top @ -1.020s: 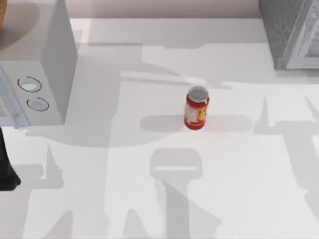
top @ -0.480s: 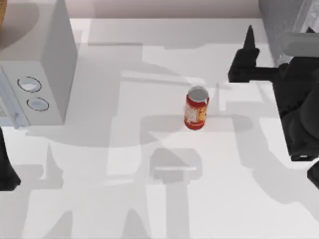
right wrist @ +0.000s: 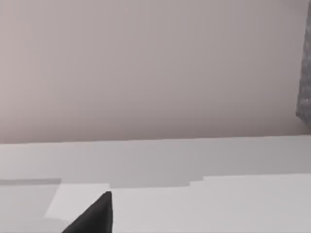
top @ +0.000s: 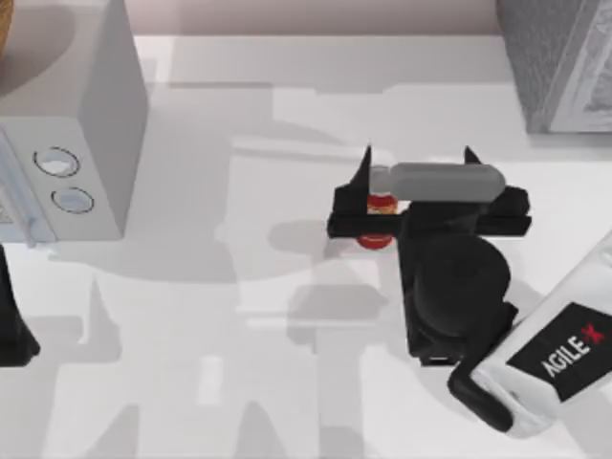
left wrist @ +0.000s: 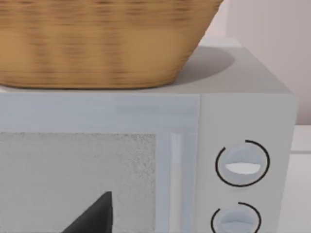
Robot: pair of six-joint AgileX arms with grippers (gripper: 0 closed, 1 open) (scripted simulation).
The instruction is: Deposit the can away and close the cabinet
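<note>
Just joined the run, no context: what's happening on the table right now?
The right gripper hangs over the middle of the table with its fingers spread wide. The small red can with a yellow-and-white label stands upright, partly covered beside the left finger; not gripped as far as I can tell. The left arm sits parked at the table's left edge, facing the white microwave with a wicker basket on top.
</note>
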